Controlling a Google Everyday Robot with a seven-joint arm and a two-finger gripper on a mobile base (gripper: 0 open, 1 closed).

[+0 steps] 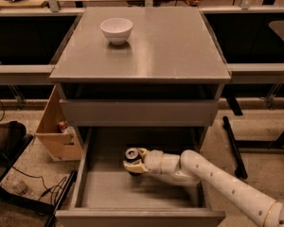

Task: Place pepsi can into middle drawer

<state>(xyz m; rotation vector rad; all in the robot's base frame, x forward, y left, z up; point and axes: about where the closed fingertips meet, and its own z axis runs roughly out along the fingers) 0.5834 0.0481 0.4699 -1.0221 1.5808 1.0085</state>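
Note:
The pepsi can (131,156), dark with a silver top, is upright inside the open middle drawer (104,193), near the middle of its floor. My gripper (134,162) reaches in from the right on a white arm (213,178) and is shut on the pepsi can, holding it low over or on the drawer floor; I cannot tell if it touches. The can's middle is hidden behind the gripper.
A white bowl (116,30) sits on the cabinet top (170,46). A shut grey drawer front (139,112) is above the open drawer. A cardboard box (57,131) stands left of the cabinet, with cables and a bag on the floor.

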